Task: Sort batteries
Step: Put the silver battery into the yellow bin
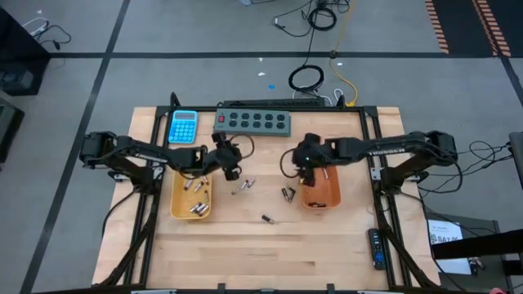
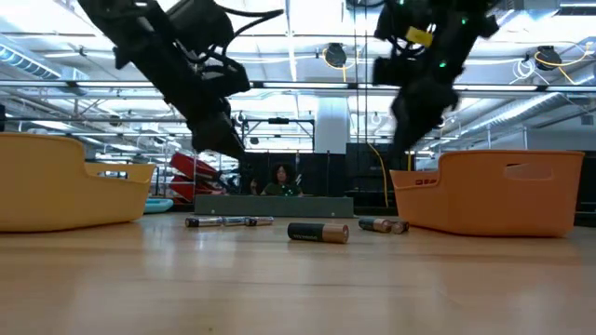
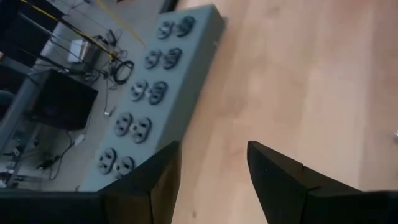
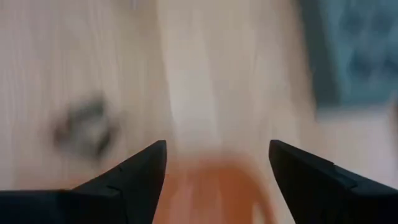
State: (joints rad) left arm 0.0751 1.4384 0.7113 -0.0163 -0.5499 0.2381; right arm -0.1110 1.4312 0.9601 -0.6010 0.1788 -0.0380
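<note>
Loose batteries lie on the wooden table between two trays: a silvery group of three, a dark pair and a single one nearer the front, which also shows in the low view. The yellow tray at the left holds several batteries. The orange tray stands at the right. My left gripper hangs open above the table, right of the yellow tray, with nothing between its fingers. My right gripper hangs open over the orange tray's far left corner, also with nothing between its fingers.
A grey power strip lies along the table's far edge, with a blue calculator to its left. Bare wood spreads across the near half of the table. In the room beyond the table a person sits far off.
</note>
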